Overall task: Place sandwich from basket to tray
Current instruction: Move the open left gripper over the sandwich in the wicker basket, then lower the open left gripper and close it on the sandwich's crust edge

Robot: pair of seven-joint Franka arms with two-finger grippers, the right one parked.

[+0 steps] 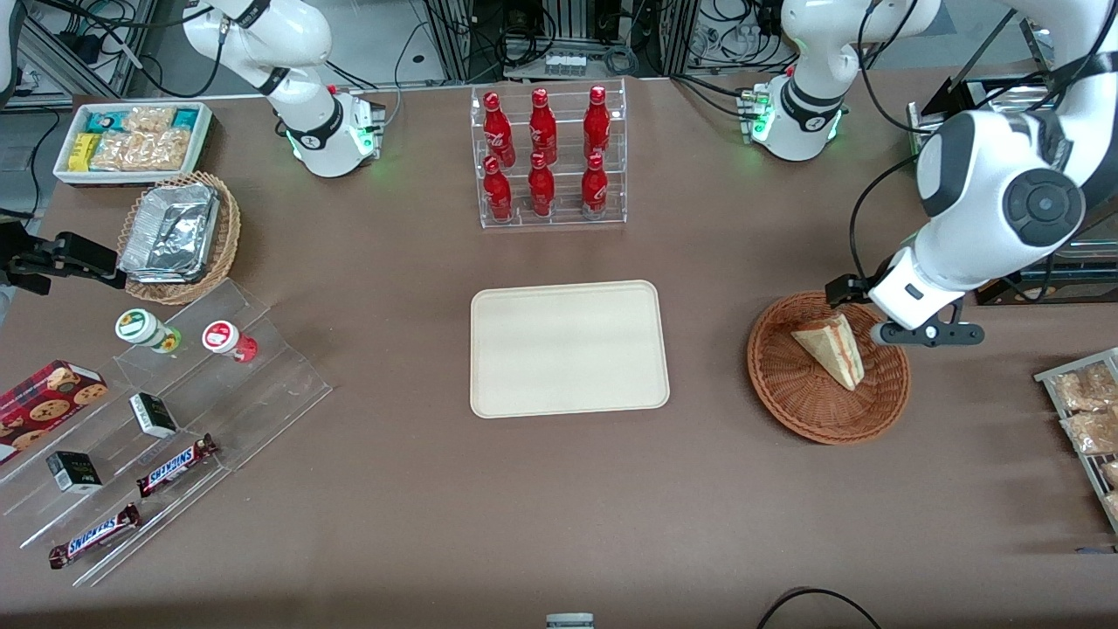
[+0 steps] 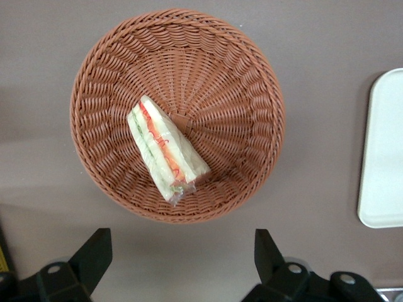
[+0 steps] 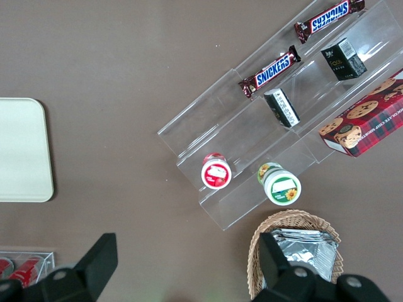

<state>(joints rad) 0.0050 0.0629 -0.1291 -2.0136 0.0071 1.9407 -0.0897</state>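
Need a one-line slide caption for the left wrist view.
Open gripper above the table, beside the round reddish-brown wicker basket holding the triangular sandwich; cream tray empty.

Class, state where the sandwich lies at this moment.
The sandwich lies in the basket, toward the working arm's end of the table, beside the tray; the open gripper hangs above.
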